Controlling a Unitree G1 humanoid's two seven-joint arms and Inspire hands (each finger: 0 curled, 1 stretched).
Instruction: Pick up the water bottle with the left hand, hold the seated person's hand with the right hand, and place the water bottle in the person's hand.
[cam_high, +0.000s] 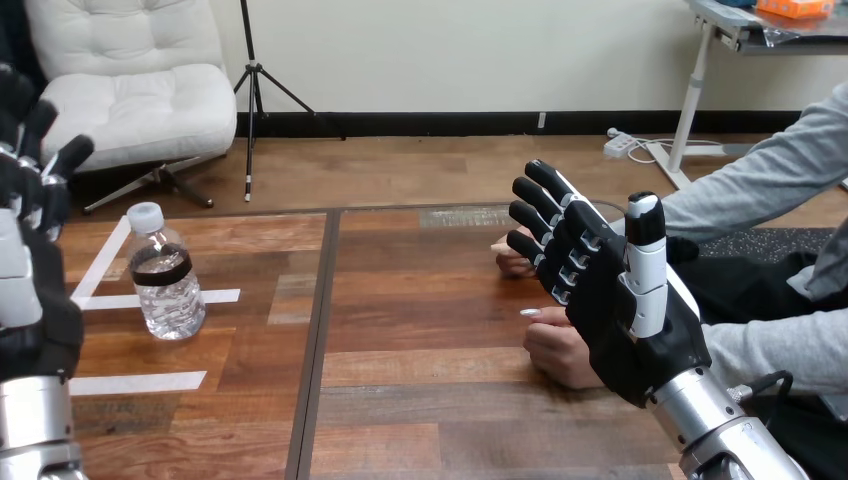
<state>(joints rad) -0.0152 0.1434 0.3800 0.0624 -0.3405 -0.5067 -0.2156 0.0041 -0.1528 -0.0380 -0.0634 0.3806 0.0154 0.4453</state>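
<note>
A clear water bottle (164, 274) with a white cap and a dark label band stands upright on the table at the left, between white tape lines. My left hand (30, 235) is raised at the view's left edge, beside the bottle and apart from it, fingers straight and open. My right hand (610, 290) hovers open at the right, palm facing left, in front of the person's two hands. The person's nearer hand (556, 347) rests curled on the table, partly hidden behind my palm. Their farther hand (512, 260) lies behind my fingers.
The wooden table (420, 330) has a dark seam running down its middle and white tape strips (140, 382) at the left. The person's grey sleeves (770, 180) come in from the right edge.
</note>
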